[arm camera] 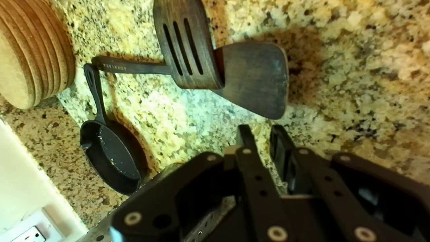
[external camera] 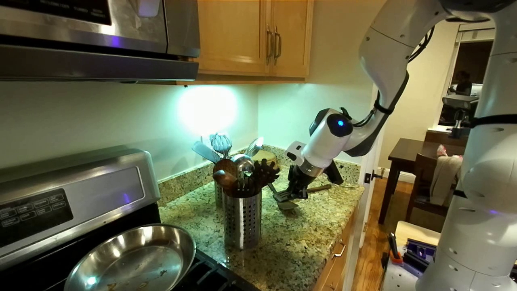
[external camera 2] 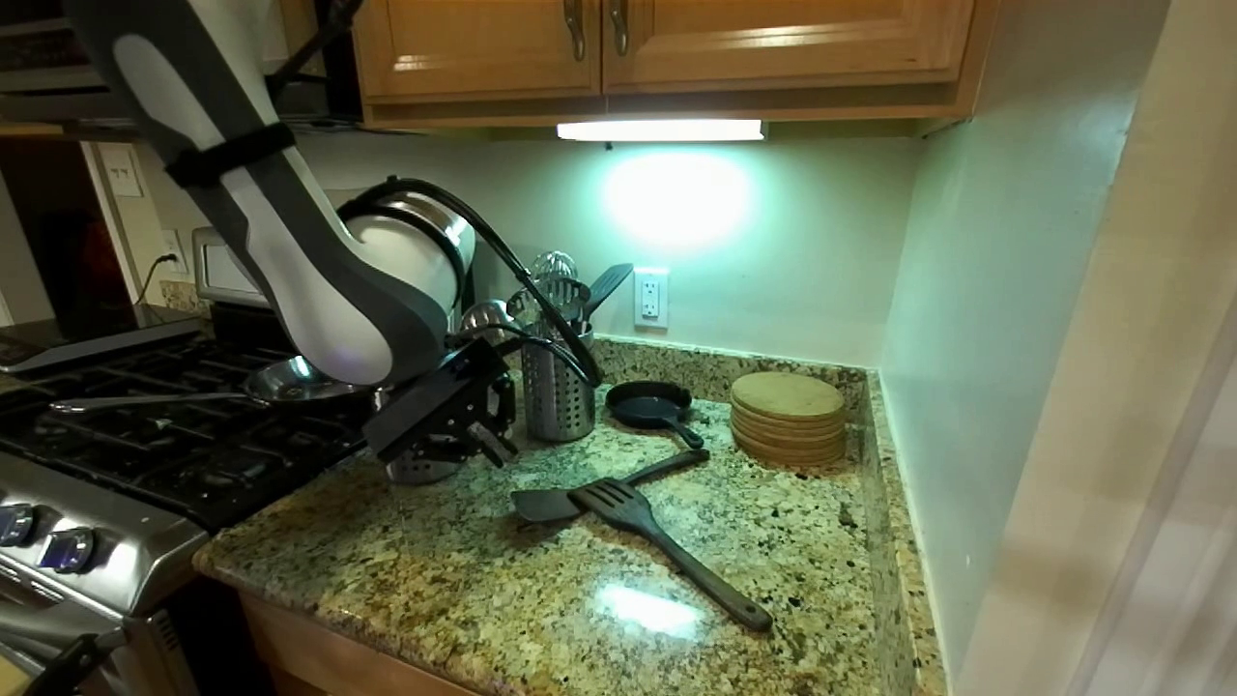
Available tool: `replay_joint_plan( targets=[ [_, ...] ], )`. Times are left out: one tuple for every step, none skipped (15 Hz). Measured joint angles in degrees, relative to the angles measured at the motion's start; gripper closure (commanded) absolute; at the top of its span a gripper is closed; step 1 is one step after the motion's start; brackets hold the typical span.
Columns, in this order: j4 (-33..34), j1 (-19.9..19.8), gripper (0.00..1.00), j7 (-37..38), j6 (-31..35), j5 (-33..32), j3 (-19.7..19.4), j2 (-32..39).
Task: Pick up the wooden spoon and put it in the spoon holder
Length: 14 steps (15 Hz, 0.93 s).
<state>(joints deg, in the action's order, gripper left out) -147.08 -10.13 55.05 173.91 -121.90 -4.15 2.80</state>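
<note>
- Two dark wooden utensils lie crossed on the granite counter (external camera 2: pixel 387 570): a slotted spatula (external camera 2: pixel 675 547) on top, its head across the neck of a flat turner (arm camera: pixel 258 77).
- I take the slotted spatula for the task's spoon, since nothing with a plain bowl shows lying loose, though wooden spoon heads (external camera: pixel 224 180) do stand in the perforated steel canister (external camera: pixel 242 222), likely the holder.
- The gripper (arm camera: pixel 261 130) has its fingertips a narrow gap apart, granite showing between them, nothing held. In the wrist view they point just past the turner's blade; their height above the counter is hard to tell.
- For a good grasp, spread the fingers wider, then turn the wrist so they straddle the slotted spatula's handle close to its head.
- Lift straight up; a sideways drag would probably take the turner along.
- Held near the head, the spatula can lead with its handle's free end into the canister.
- The mouth looks crowded: bring the handle upright above the rim, find a gap, lower, and release only when it is well down inside.
</note>
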Motion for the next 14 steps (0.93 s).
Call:
replay_joint_plan(
  targets=[
    [0.0,0.1,0.41,-0.5,-0.1,0.3,0.0,0.1],
    [-0.1,0.1,0.35,-1.1,-0.2,0.8,0.0,0.4],
    [-0.1,0.2,0.29,-1.7,-0.4,1.4,0.0,1.0],
    [-0.1,0.2,0.22,-2.6,-0.8,2.2,0.0,1.8],
    [-0.1,0.3,0.16,-3.4,-1.5,3.1,0.1,2.9],
    [-0.1,0.4,0.09,-3.8,-2.4,3.6,0.2,4.0],
    [0.0,0.4,0.03,-4.1,-3.1,4.1,0.2,5.1],
    [0.1,0.4,0.0,-4.6,-3.7,4.6,0.3,6.2],
    [0.3,0.4,0.0,-4.9,-4.1,4.9,0.4,7.1],
    [0.6,0.4,0.0,-5.2,-4.4,5.1,0.4,7.8],
    [0.9,0.4,0.0,-5.5,-4.6,5.2,0.5,8.5],
    [1.2,0.4,0.0,-5.5,-4.8,5.2,0.6,9.0],
    [1.6,0.4,0.0,-5.6,-4.9,5.2,0.7,9.3],
    [2.1,0.4,0.0,-5.6,-5.0,5.1,0.8,9.6]
  ],
)
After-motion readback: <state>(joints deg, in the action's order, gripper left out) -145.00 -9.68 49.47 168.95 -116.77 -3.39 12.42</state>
